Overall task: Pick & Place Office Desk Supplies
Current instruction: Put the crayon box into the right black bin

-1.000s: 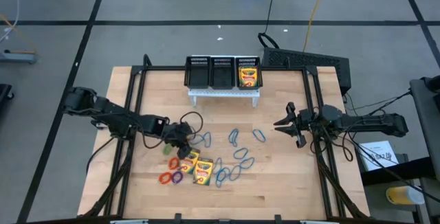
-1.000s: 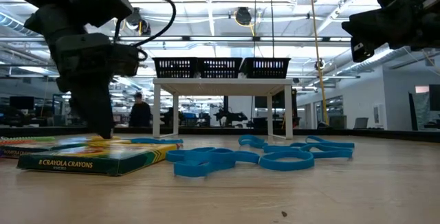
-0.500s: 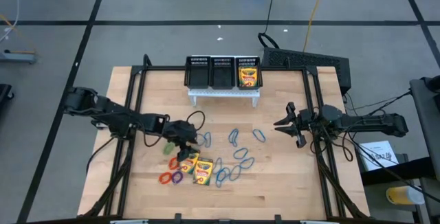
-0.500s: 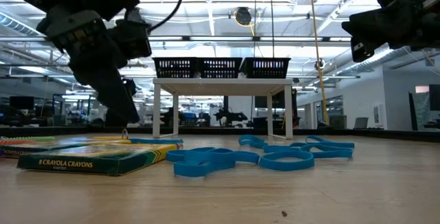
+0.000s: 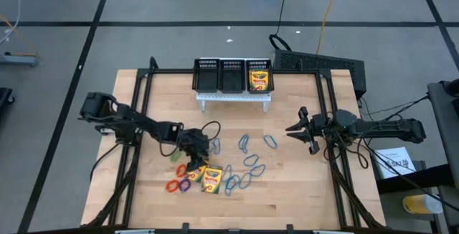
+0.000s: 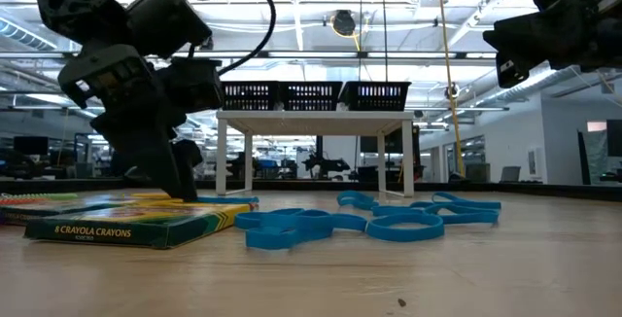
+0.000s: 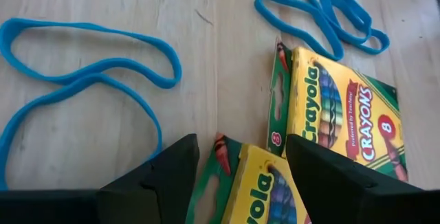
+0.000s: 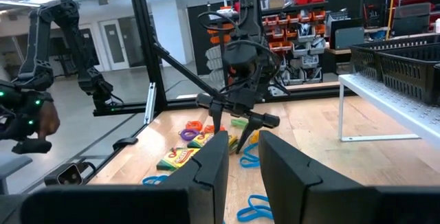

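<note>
My left tool (image 5: pixel 195 152) hovers spread over the crayon box (image 7: pixel 256 189) at the counter's (image 5: pixel 301 205) near left, straddling one end; risk: an off-centre closure could nudge the adjacent box (image 7: pixel 338 113) or snag the blue loop (image 7: pixel 89 73); right tool (image 5: pixel 296 128) waits right, nearly pressed together, empty.

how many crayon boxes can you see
3 clearly: one in the organiser's right compartment, one on the table under the left gripper, one beside it. Another may be hidden under the arm.
</note>
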Robot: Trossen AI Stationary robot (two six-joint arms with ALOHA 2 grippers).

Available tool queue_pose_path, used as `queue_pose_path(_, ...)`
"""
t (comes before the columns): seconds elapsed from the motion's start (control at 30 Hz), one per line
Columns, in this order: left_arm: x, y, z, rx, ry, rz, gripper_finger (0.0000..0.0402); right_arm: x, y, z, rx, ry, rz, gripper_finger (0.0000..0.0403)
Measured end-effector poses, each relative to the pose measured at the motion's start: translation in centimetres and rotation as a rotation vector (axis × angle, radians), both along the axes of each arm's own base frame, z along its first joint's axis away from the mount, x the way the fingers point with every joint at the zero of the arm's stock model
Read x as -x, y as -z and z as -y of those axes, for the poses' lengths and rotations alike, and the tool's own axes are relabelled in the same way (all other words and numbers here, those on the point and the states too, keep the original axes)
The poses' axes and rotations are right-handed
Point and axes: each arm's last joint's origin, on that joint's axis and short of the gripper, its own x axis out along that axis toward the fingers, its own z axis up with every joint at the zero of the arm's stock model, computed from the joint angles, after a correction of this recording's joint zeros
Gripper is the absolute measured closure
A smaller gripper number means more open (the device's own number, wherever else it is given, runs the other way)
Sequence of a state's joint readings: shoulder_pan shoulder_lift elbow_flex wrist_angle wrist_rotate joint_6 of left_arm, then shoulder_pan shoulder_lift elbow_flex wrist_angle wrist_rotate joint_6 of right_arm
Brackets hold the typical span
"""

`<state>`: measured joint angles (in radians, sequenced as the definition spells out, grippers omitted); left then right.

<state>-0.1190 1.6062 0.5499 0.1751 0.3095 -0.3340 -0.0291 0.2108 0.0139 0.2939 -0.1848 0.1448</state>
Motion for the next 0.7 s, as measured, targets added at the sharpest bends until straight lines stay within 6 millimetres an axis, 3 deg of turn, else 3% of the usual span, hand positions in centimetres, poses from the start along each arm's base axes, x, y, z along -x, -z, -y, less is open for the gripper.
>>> queue_pose_path(0.2, 0.1, 0.1, -0.3, 0.040, 0.017, -0.015, 0.0178, 0.0, 0.0, 0.0, 0.000, 0.000, 0.000, 0.0332)
queue_pose_path(0.7, 0.2, 0.2, -1.2, 0.045, 0.038, -0.022, 0.0308, 0.0, 0.0, 0.0, 0.000, 0.000, 0.000, 0.0332)
